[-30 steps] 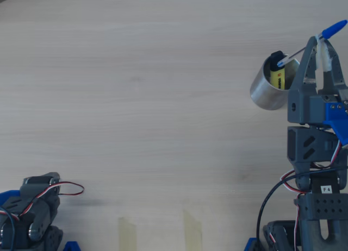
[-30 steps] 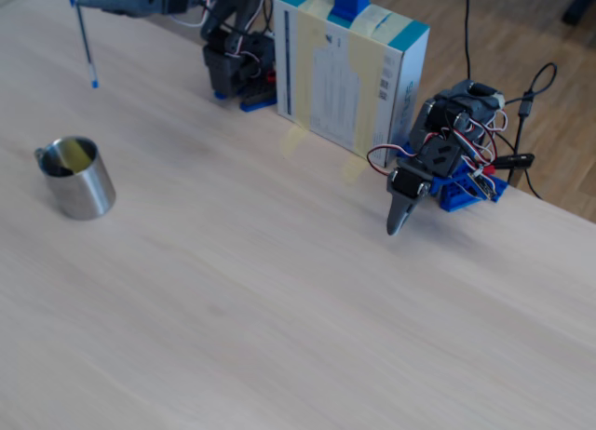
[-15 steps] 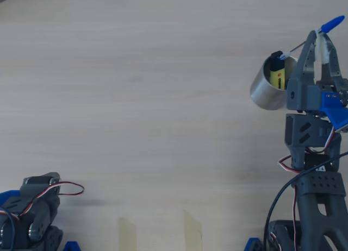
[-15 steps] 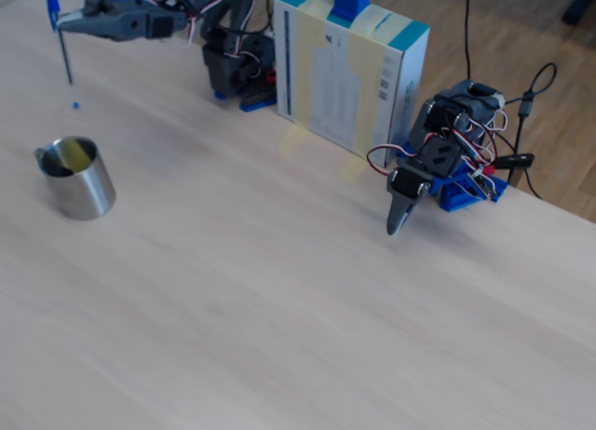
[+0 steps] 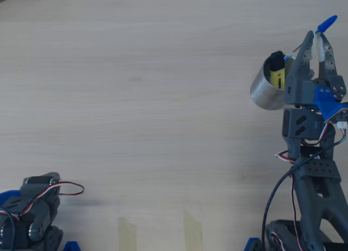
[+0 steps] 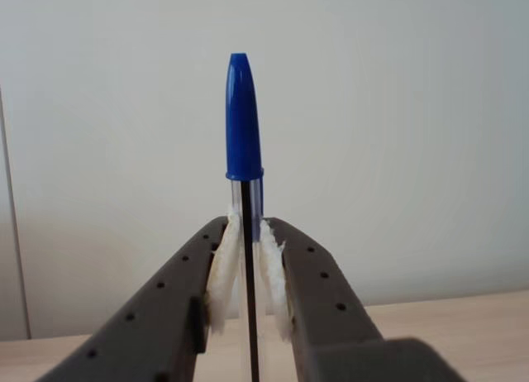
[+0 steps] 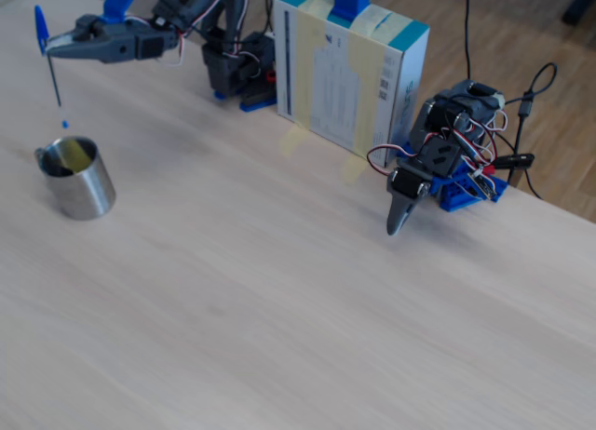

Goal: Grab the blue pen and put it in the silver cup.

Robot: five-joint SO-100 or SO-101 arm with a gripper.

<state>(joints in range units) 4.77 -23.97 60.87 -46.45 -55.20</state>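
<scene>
My gripper is shut on the blue pen, which stands upright between the white-padded fingers, blue cap up. In the fixed view the gripper holds the pen vertically, its lower tip hanging a little above the silver cup. In the overhead view the pen's cap sticks out past the gripper, just right of the cup. A yellow highlighter with a black cap stands inside the cup.
A second, idle arm rests at the table's right in the fixed view and shows at the lower left of the overhead view. A white and teal box stands behind. Tape strips lie near the box.
</scene>
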